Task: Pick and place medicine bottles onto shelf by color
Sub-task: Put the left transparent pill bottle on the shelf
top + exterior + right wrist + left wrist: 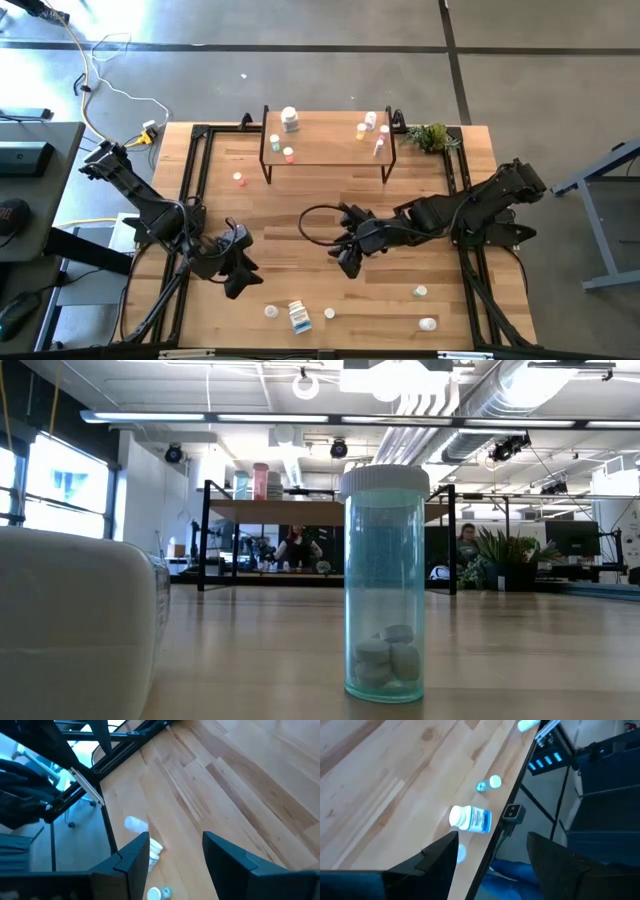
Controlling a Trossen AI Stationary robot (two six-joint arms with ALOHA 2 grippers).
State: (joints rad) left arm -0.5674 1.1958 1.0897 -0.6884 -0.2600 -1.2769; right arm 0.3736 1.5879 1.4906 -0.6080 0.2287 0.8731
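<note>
- Left arm: matte black, chunky jointed segments.
- Right arm: same black build, a dark cable loop beside its wrist.
- Fingers: dark, flat, angular.

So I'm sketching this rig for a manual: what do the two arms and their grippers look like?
Both arms are black, jointed, chunky segments. The left gripper and right gripper each end in two broad, flat, dark fingers with angular tips. A thin black cable loops from the right arm's wrist. No markings are readable.
</note>
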